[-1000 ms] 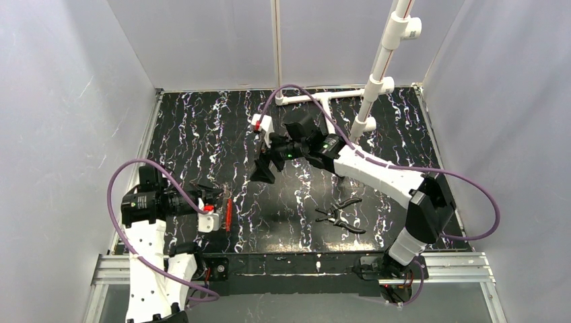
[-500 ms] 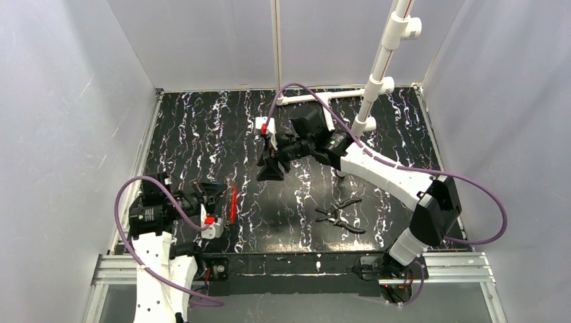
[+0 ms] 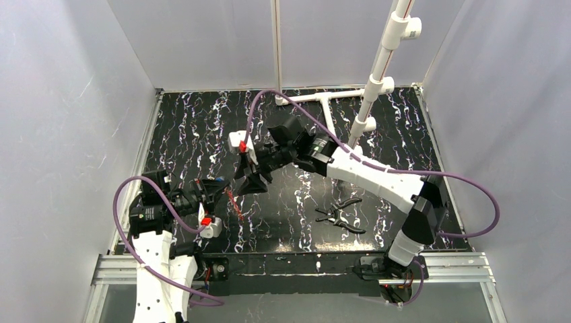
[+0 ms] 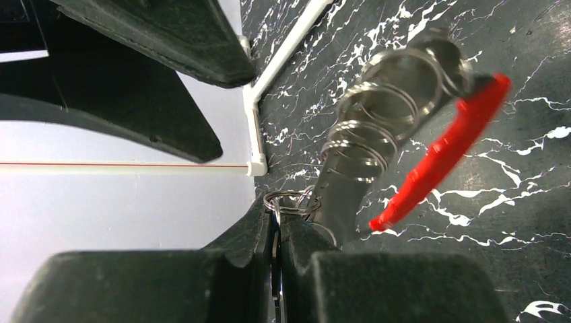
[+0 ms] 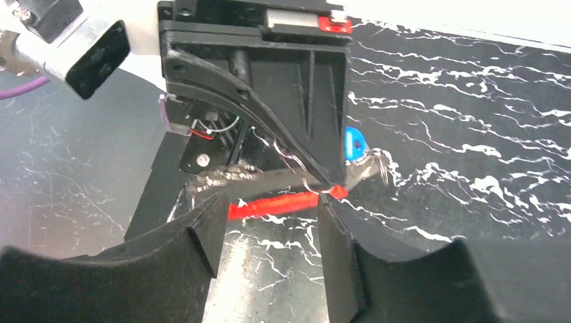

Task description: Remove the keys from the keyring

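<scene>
My left gripper (image 4: 277, 217) is shut on a thin metal piece of the keys, with a small split ring (image 4: 289, 200) showing at its fingertips. From there the keys (image 4: 347, 188) and several steel rings run up to the red keyring (image 4: 444, 151), held off the table. In the top view, the left gripper (image 3: 217, 193) is at the near left and the keyring (image 3: 233, 202) hangs beside it. My right gripper (image 5: 271, 219) is open right in front of the keyring (image 5: 269, 204), which lies across the gap just past its fingertips. A blue-headed key (image 5: 351, 145) shows behind.
Black-handled pliers (image 3: 340, 214) lie on the marbled black table (image 3: 202, 128), right of centre near the front. A white pipe stand (image 3: 377, 74) rises at the back right, with its foot along the back edge. Grey walls close in three sides.
The right arm has swung left and toward the front, up to the keyring, and its jaws have narrowed. The left gripper has turned a little, tilting the keyring.
</scene>
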